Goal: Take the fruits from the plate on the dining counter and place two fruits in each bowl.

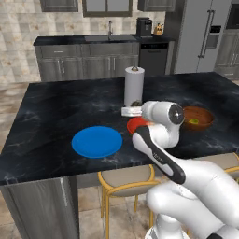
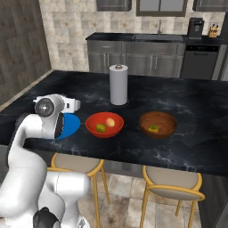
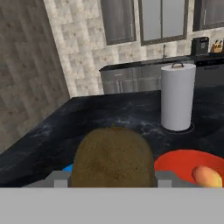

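My gripper [image 3: 113, 178] is shut on the dark brown fruit [image 3: 113, 155], held above the dining counter [image 1: 56, 112] between the blue plate [image 1: 97, 141] and the red bowl [image 1: 136, 124]. In the left base view the gripper [image 1: 134, 108] carries the fruit [image 1: 137, 103] just in front of the paper towel roll. The plate has nothing on it. The red bowl [image 2: 104, 124] holds a peach-orange fruit [image 2: 110, 122] and an olive-yellow fruit [image 2: 101, 128]. Inside the brown bowl [image 2: 157, 124] lies a yellow-green fruit [image 2: 153, 128].
A white paper towel roll [image 1: 134, 86] stands upright behind the red bowl. Two stools with yellow frames [image 2: 171, 182] sit under the counter's near edge. A grey cabinet counter with a sink [image 1: 102, 39] runs along the back wall.
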